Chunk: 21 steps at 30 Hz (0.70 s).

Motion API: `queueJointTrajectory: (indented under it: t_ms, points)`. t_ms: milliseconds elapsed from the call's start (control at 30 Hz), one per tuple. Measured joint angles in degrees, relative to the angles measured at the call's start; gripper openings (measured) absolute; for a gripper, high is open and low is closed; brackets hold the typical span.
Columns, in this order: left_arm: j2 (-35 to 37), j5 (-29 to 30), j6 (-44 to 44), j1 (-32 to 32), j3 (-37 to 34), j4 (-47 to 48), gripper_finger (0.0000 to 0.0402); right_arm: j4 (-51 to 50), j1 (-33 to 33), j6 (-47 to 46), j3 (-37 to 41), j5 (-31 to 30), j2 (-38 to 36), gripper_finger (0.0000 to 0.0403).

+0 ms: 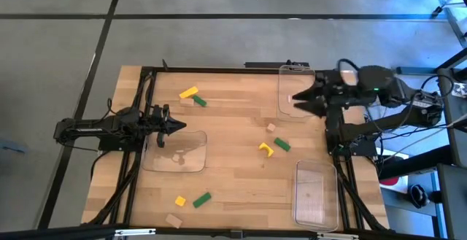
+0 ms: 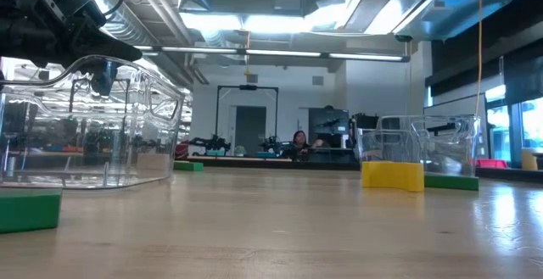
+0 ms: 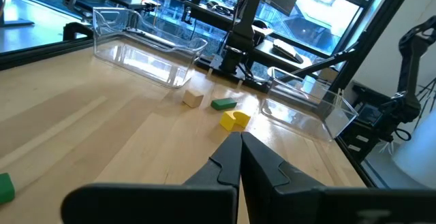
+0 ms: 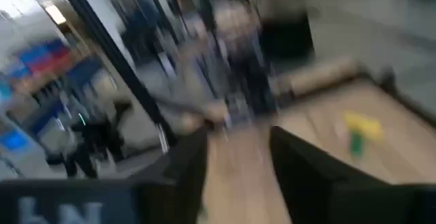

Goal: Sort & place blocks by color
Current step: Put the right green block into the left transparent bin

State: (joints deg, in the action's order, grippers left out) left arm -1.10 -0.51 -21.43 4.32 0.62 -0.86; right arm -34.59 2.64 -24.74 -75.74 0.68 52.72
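The left tool (image 1: 177,127) hangs over the edge of a clear tray (image 1: 175,152) at the left side of the table (image 1: 233,174), its fingers pressed together with nothing between them. The right tool (image 1: 298,100) sits above the clear tray (image 1: 292,76) at the far right of the table, its fingers apart and gripping nothing. A third clear tray (image 1: 315,193) lies at the near right. The blocks are scattered on the bare wood: a yellow block (image 1: 189,93) touching a green block (image 1: 199,102) at the far left, a tan block (image 1: 271,128), a yellow block (image 1: 265,149) and a green block (image 1: 282,145) near the middle right, and a yellow block (image 1: 180,200), a green block (image 1: 201,199) and a tan block (image 1: 173,220) near the front left edge.
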Motion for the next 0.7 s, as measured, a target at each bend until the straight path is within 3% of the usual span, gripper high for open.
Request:
queueJointTrajectory:
  t_ms: [167,367,500,700]
  points:
    - [-0.02,0.00,-0.02,0.01,0.00,0.00,0.0000,-19.99,1.95,-7.77,-5.84,5.38,6.76,0.0246]
    - [0.00,0.00,-0.02,0.00,0.00,0.00,0.0000,-38.44,8.32,-19.69,-3.13,6.22,13.96,0.0251]
    - [-0.02,0.00,-0.01,0.01,-0.01,0.00,0.0000,-38.10,12.29,-25.34,3.79,3.76,18.21,0.0248]
    - [-0.01,0.00,0.00,0.01,-0.01,0.00,0.0000,-26.19,13.76,-36.46,16.65,1.46,24.59,0.0247]
